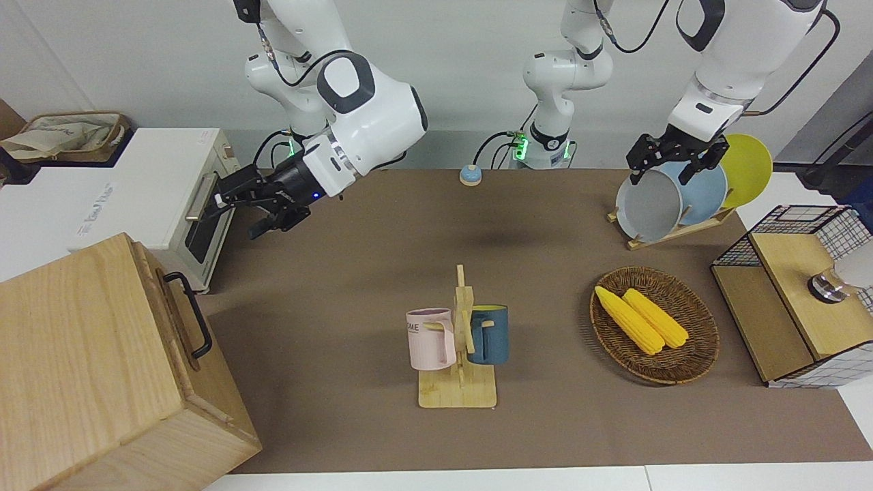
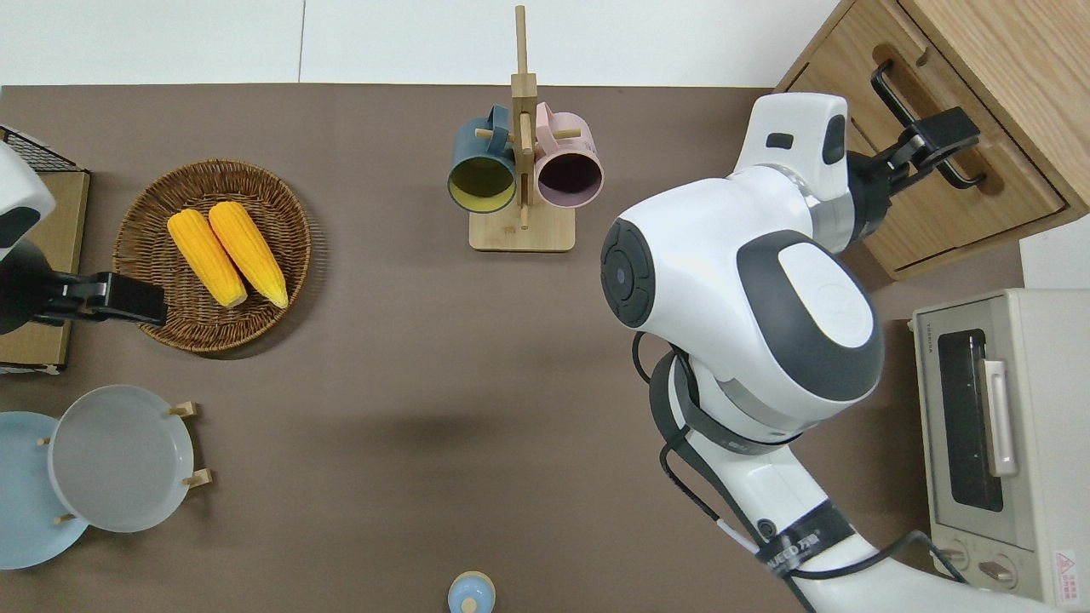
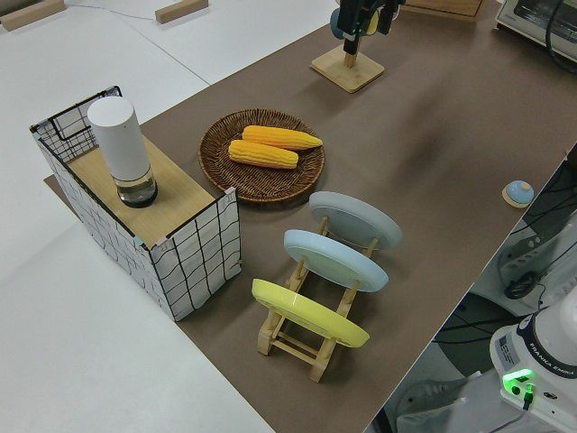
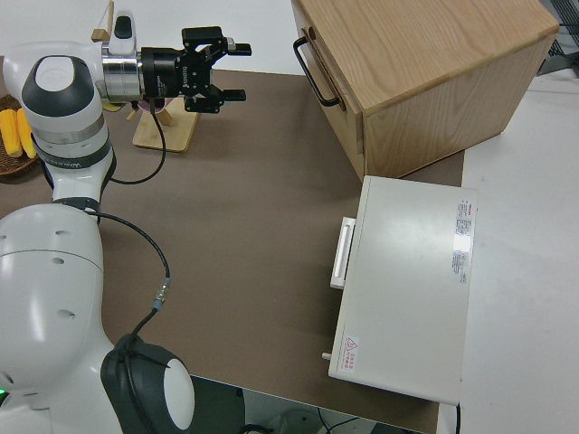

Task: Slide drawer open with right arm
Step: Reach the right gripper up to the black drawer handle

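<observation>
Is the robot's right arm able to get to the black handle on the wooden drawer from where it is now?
Probably yes. The right gripper is open and points at the handle of the drawer, and the side view shows only bare table between them. The left arm is parked.

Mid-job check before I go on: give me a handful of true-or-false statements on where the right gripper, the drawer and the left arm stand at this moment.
1. The right gripper is shut on the drawer's handle. False: its fingers are open and, in the right side view, short of the handle.
2. The drawer sits flush in the wooden box. True.
3. The toaster oven lies nearer to the robots than the wooden box. True.
4. The mug rack holds three mugs. False: the mug rack holds two, a pink mug and a blue mug.
5. The left arm is reaching for the corn. False: it is parked.
</observation>
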Controlling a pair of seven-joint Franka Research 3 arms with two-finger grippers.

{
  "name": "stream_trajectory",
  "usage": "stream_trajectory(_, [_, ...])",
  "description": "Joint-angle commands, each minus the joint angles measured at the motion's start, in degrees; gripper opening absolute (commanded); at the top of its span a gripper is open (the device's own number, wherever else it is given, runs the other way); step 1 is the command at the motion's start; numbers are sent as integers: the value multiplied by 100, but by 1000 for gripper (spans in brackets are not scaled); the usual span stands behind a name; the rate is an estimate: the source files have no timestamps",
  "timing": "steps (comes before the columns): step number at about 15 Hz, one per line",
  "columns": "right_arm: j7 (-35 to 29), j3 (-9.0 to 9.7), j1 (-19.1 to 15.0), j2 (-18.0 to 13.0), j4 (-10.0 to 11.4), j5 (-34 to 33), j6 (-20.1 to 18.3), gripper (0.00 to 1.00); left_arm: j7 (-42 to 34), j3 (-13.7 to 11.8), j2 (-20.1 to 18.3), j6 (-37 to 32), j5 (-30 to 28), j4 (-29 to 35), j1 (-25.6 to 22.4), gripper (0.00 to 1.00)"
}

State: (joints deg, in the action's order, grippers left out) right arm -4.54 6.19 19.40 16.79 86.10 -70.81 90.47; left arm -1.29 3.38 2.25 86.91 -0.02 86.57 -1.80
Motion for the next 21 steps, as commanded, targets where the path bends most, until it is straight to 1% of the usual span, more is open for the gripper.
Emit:
stream_trajectory(1, [-293,-13,-24,245,144,-775,129,987,-47,40,65,-113,98,-140,-31,993])
stream_trajectory(4, [-942,-21,-41,439,328,-1197,234,987,-56,40,65,-113,98,-140,-31,993])
stream_trajectory(10, [-1900,-48,-147,826,355,-1769,234,985,-56,40,65,-113,98,-149,-31,993])
stream_trajectory(11, [-2015,-65,-155,870,355,-1822,234,985,-56,40,65,-113,98,-140,-31,993])
stream_trajectory(13, [-2217,-65,-278,975,355,-1980,278,985,-56,40,65,-113,98,-149,-31,993])
stream_trajectory(18, [-2464,-65,-498,1151,337,-2305,621,985,-56,40,65,-113,98,-140,-31,993])
stream_trajectory(21, [-2648,-74,-551,1283,346,-2481,630,985,-56,40,65,-113,98,-149,-31,993])
